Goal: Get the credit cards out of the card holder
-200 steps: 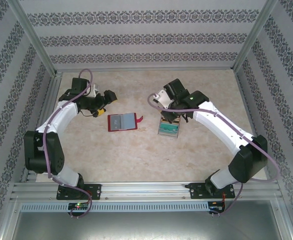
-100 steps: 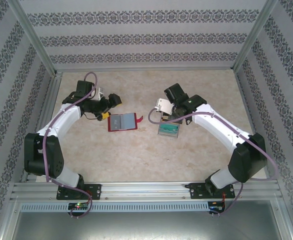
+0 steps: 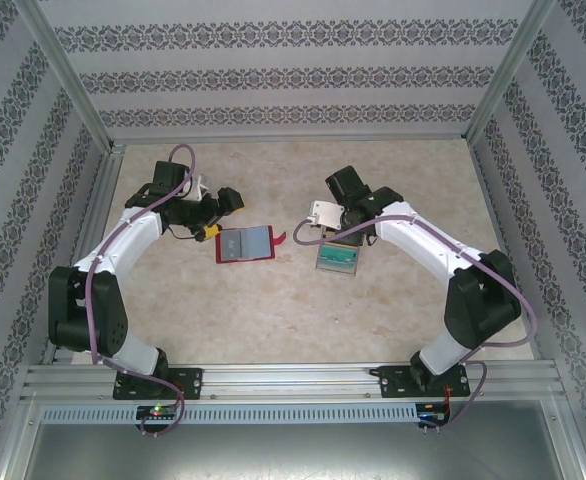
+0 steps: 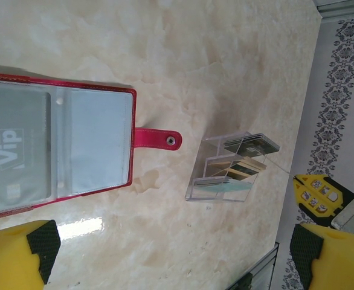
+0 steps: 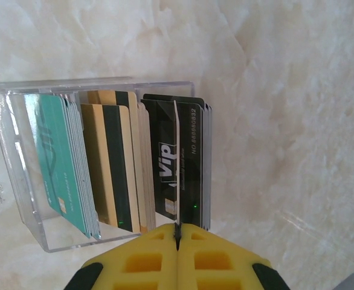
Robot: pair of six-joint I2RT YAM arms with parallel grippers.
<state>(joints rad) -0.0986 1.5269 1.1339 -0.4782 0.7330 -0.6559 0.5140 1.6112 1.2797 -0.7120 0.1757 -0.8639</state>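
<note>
Marble-look table [image 3: 273, 310], and the red card holder [image 4: 56, 145] lies open just ahead of the wide, empty left gripper [image 4: 174, 251]. Just beyond the right gripper [image 5: 177, 237] sits a clear tray [image 5: 20, 181] stocked with teal, gold and black credit cards [image 5: 56, 163], so most look done. That gripper pinches a thin card [image 5: 176, 163] edge-on, and a grey Vip card [image 4: 14, 154] waits in the holder's pocket.

- Two robot arms, the left arm [image 3: 123, 238] and the right arm [image 3: 428, 243], wear white shells between bulky black joint housings.
- A purple cable [image 3: 180, 150] loops along each arm.
- Black base plates [image 3: 188, 380] show bolt heads.
- The left gripper [image 4: 177, 257] has yellow fingers [image 4: 14, 260] with black textured pads.
- The right gripper [image 5: 177, 232] has yellow fingers moulded with square recesses.
</note>
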